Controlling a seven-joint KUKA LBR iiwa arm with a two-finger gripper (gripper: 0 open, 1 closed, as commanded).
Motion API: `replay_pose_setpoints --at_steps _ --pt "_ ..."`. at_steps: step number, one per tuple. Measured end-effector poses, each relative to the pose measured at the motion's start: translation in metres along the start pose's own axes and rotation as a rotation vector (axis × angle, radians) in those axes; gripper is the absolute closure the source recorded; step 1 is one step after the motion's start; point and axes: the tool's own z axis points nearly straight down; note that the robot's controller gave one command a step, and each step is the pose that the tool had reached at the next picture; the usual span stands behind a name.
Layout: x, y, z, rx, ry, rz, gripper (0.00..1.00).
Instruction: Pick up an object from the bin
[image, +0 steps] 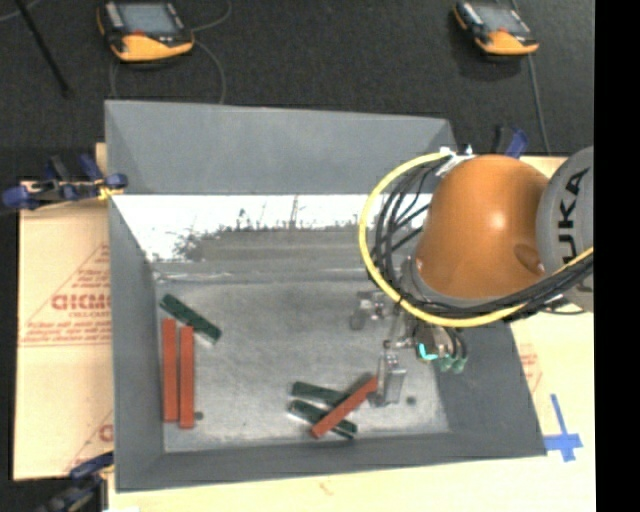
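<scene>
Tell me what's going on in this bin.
A KUKA arm reaches into the grey metal bin from the right. Its gripper is low over the floor, at the upper end of a red bar lying slanted across two dark green bars near the front wall. Two more red bars and another green bar lie by the left wall. Nothing looks lifted yet.

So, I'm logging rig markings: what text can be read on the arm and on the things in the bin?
"UK": black letters on the arm's grey link, the rest cut off.
On the red bars and green bars: no text.
</scene>
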Motion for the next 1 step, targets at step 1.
replay_pose_setpoints --at_steps 1 --pt "-0.0170 0.0238 0.1593 0.001 0.003 -0.282 0.00"
